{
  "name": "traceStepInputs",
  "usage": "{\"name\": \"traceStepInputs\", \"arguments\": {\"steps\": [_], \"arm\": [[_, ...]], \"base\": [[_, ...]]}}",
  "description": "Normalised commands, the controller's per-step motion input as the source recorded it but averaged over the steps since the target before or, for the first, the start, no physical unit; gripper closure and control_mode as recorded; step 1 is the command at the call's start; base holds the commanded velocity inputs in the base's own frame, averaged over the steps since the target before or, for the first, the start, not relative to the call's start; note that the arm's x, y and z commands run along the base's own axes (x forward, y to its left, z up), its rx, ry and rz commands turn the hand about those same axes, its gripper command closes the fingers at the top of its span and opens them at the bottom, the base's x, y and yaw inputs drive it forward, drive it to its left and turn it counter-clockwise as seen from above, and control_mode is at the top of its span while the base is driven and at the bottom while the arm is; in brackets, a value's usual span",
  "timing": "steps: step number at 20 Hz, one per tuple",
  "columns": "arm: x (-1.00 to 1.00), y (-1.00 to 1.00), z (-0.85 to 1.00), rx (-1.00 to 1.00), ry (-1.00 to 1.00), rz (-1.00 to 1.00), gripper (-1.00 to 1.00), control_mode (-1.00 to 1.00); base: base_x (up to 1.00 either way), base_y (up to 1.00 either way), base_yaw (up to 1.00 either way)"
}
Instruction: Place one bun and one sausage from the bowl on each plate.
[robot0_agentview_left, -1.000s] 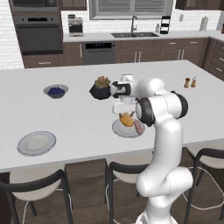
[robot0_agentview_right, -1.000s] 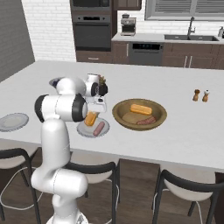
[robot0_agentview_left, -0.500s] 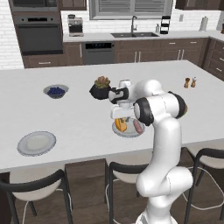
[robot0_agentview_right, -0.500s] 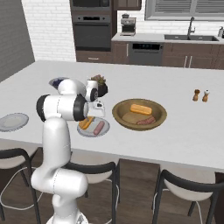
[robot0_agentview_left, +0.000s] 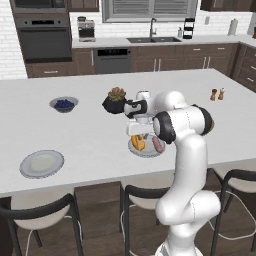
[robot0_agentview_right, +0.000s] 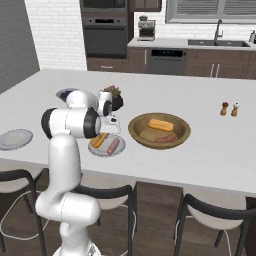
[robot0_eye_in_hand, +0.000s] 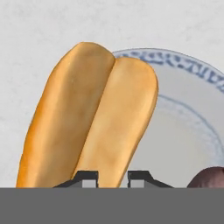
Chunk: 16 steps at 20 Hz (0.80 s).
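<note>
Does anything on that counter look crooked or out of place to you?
One thing: on the near plate under the tool, the bun sticks out over the rim onto the counter instead of lying fully inside. The sausage beside it lies inside. Nothing looks spilled or broken.

White arm bent forward and low over the counter, wrist tipped downward, gripper (robot0_eye_in_hand: 111, 177) with jaws drawn close together, fingertips (robot0_eye_in_hand: 89, 177) just apart.

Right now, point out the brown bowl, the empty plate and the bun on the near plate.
bowl (robot0_agentview_right: 137, 136): right base view, near rim.
empty plate (robot0_agentview_left: 42, 164): left base view, flat centre.
bun (robot0_eye_in_hand: 87, 118): hand view, along its middle split.
</note>
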Motion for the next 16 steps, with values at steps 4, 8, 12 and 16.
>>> {"name": "traceStepInputs", "arguments": {"steps": [4,8,12,16], "arm": [[0.00,0.00,0.00,0.00,0.00,0.00,-1.00,-1.00],[0.00,0.00,0.00,0.00,0.00,0.00,-1.00,-1.00],[-0.11,-0.03,0.26,0.00,-0.03,0.00,-1.00,-1.00],[-0.28,-0.14,0.69,0.00,-0.07,-0.01,-1.00,-1.00]], "base": [[0.00,0.00,0.00],[0.00,0.00,0.00],[0.00,0.00,0.00],[0.00,0.00,0.00]]}}
